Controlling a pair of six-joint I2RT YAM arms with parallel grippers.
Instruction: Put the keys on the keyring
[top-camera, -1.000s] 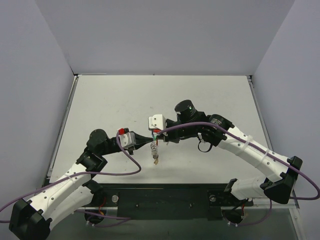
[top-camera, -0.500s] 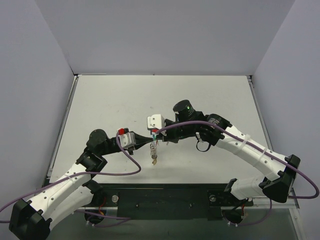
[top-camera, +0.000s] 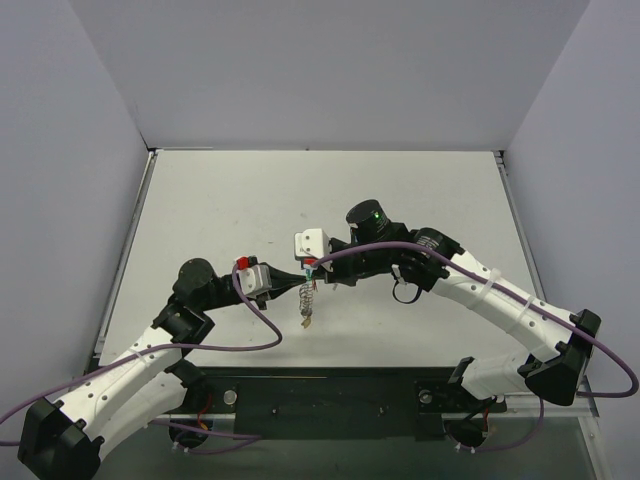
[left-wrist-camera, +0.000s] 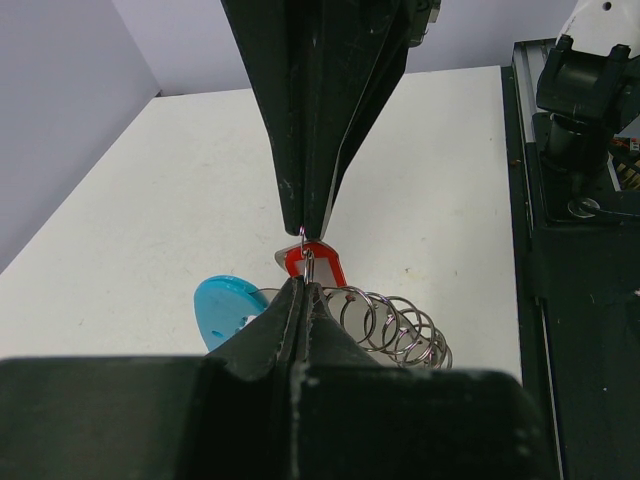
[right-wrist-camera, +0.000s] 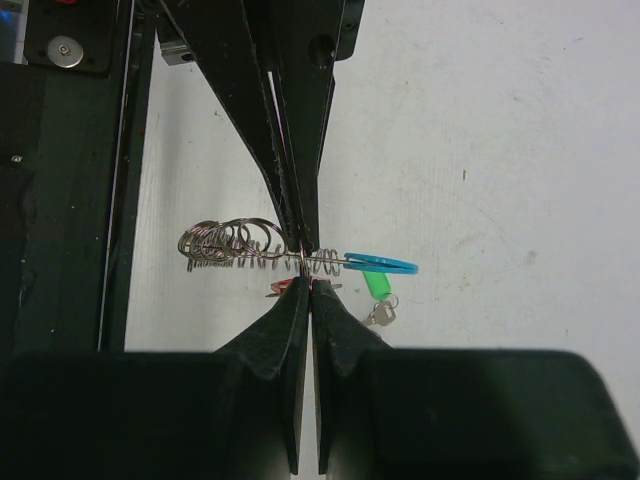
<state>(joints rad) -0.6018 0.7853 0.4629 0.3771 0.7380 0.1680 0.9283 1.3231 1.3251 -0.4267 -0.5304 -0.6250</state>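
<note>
The keyring (right-wrist-camera: 225, 245), a chain of wire loops with one blue key (right-wrist-camera: 380, 263), hangs in the air over the middle of the table (top-camera: 220, 200). The left gripper (left-wrist-camera: 300, 290) and right gripper (right-wrist-camera: 303, 288) meet tip to tip, both pinched tight on one thin wire loop (left-wrist-camera: 307, 255) beside the red key (left-wrist-camera: 318, 268). Threading probably calls for small, steady twists without loosening either pinch. One keyring shows, and three keys: the red key, a green key (right-wrist-camera: 378, 287) and the blue key. No black one is visible.
</note>
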